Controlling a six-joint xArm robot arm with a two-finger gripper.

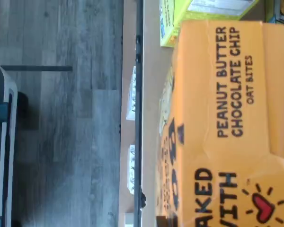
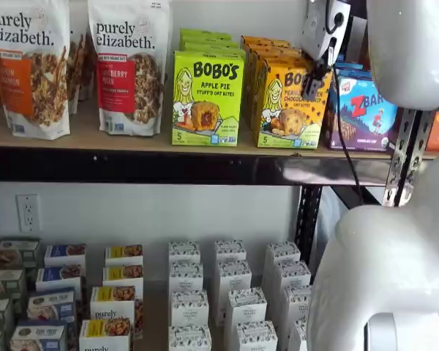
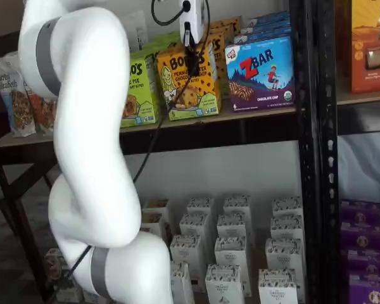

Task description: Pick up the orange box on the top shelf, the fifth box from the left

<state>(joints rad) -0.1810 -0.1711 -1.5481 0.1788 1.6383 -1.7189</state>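
- Far left of the top shelf [image 2: 132,140], two purely elizabeth bags [image 2: 128,66] are standing well clear of the action, so nothing over there is getting in the way.
- Next along, the lime-green Apple Pie box [image 2: 207,97] is sitting just beside the target, with only a thin sliver between them. That's the neighbour I'm worrying about: if the carton is swinging sideways as it comes out, it's probably nudging this one.
- Then the orange box [image 2: 291,102] itself, front of its row on the top shelf, still looking planted on the board, maybe tilting slightly in a shelf view [image 3: 189,81].
- The gripper [image 2: 318,67] is sitting right at the box's upper right corner, and I'm reading the black fingers as clamped down on the top of the carton. It's a grip on the top edge only, so the box could be pivoting or slipping out if the lift is jerky.
- More orange cartons are lining up behind it, so pushing backward isn't an option.
- On the right, the ZBar box [image 2: 367,111] is close too, so both sides are tight.
- Open room is up and out toward the front; the black front rail [image 2: 168,167] is running below the board's edge, and the wrist view is showing bare floor [image 1: 57,118] beyond it.
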